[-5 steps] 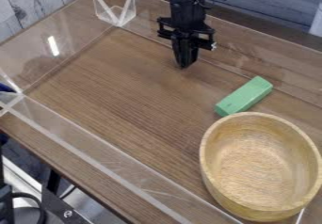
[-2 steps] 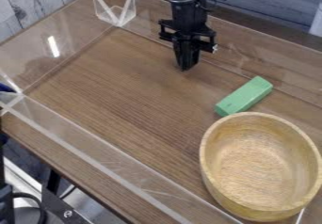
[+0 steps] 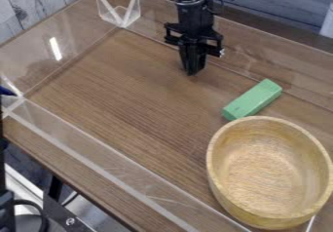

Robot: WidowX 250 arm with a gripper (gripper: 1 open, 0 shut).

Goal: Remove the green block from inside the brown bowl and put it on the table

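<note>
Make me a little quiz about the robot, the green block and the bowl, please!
1. True or false: the green block is inside the brown bowl.
2. Is the tool open or shut?
3. What does the block rest on? A) the table B) the bowl's rim C) the tool

Key:
1. False. It lies outside the bowl, and nothing is in the bowl.
2. Shut, holding nothing, pointing down over the table.
3. A
</note>
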